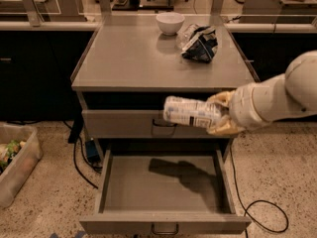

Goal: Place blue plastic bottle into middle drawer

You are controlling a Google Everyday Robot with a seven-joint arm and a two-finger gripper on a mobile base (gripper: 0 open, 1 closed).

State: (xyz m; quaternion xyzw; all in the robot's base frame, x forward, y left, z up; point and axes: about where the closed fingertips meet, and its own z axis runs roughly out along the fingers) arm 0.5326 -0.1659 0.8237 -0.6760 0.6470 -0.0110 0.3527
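Note:
My gripper [218, 114] comes in from the right on a white arm and is shut on the blue plastic bottle [190, 112]. The bottle lies sideways, its free end pointing left, in front of the closed upper drawer [119, 124]. It hangs above the right half of the open middle drawer [163, 185], a wide grey tray with a flat floor and a small dark loop handle [165, 229]. The bottle and arm cast a shadow on the drawer floor. The bottle's cap end is hidden between my tan fingers [221, 98].
A white bowl [170, 22] and a dark blue and white foil snack bag [199, 42] sit at the back of the cabinet top [124, 58]. A clear bin [15, 162] stands on the floor at left. Cables [262, 207] lie on the floor at right.

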